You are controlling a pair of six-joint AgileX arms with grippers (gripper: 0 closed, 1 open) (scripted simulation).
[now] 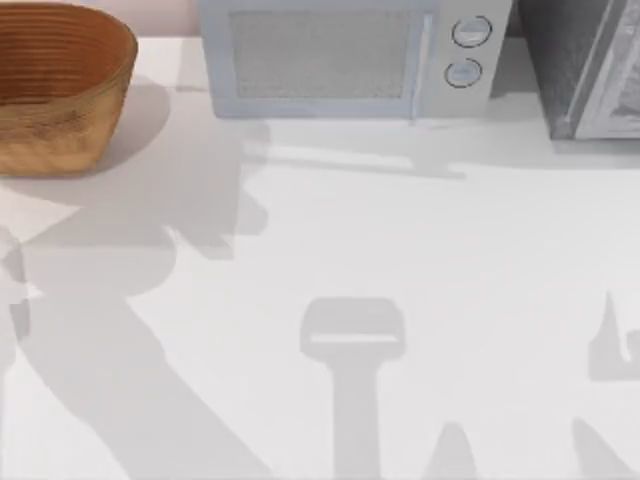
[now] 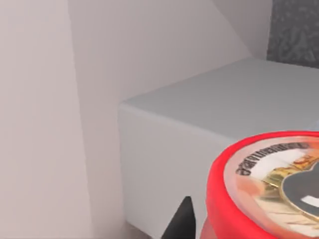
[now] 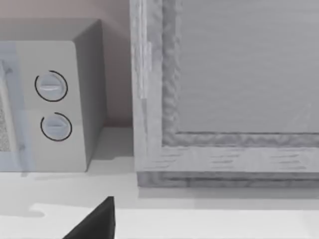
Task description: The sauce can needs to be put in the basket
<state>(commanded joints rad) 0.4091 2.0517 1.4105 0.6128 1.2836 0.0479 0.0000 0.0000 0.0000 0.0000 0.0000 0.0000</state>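
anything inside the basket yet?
Top view: the basket interior that shows is bare ribbed weave; its left part is cut off. The sauce can appears close in the left wrist view.

Basket: large, round, woven wicker, tan-brown with horizontal ribbing and a wide rim. It stood upright at the far left corner of the table, its open mouth facing up, partly cut off by the top view's left edge. Nothing could be seen lying inside it.

Sauce can: small, red, with a printed round end face carrying dark lettering and a grey centre. It appeared very close in the left wrist view, tilted, well apart from the basket.
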